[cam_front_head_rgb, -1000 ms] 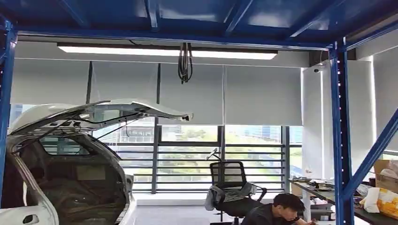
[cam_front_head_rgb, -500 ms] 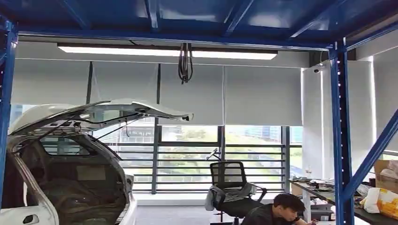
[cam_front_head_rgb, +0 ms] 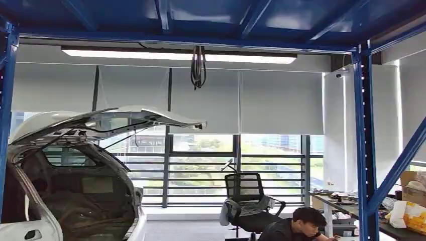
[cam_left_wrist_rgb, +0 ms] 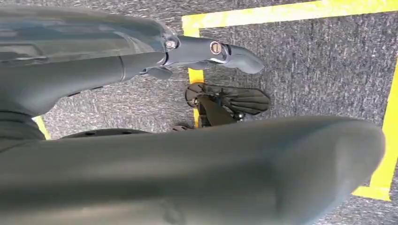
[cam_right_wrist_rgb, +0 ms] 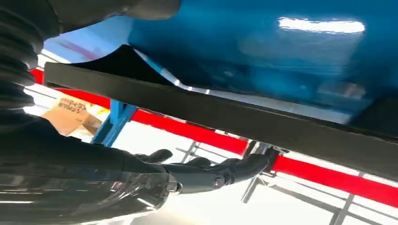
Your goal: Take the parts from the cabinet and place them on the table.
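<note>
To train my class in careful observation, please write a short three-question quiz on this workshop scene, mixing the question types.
1. True or false: the white car's rear hatch is raised.
2. The black mesh office chair stands: A) in front of the windows; B) inside the car; C) on top of the desk.
3. Fill in: under the left hand, the grey carpet bears ____ tape lines.

Key: 1 true; 2 A; 3 yellow.
</note>
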Motion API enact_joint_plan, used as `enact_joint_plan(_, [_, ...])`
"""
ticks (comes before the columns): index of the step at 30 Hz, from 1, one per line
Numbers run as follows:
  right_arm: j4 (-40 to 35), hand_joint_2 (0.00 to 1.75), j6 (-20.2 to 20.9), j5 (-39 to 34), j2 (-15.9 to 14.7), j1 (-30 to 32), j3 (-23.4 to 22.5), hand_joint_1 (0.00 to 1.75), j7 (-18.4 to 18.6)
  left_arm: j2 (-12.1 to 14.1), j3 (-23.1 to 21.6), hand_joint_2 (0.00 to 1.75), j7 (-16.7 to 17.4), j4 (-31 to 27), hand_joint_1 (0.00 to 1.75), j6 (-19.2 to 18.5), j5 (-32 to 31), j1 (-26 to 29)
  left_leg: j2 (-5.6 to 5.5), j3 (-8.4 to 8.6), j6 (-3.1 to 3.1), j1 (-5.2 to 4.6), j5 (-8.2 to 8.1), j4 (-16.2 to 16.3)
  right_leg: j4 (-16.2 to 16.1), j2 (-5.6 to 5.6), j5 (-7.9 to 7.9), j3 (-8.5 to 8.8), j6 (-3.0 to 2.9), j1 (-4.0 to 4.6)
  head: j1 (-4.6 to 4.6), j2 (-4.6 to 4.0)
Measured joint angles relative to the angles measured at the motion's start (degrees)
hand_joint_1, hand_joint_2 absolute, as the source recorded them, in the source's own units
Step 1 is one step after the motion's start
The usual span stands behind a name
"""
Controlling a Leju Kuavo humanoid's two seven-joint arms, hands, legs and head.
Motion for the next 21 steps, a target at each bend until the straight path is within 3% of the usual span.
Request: enact_joint_plan(21, [0.6, 1.75, -2.8, 9.4, -0.7, 2.9, -6.8, 0.0, 1.6, 0.1, -0.2, 0.0, 0.1, 0.0, 0.0, 0.0, -1.3, 0.1, 0.0, 0.0, 0.0, 0.0, 0.0, 0.0, 0.0, 0.0, 0.0, 0.01, 0.0, 0.0, 0.0, 0.0])
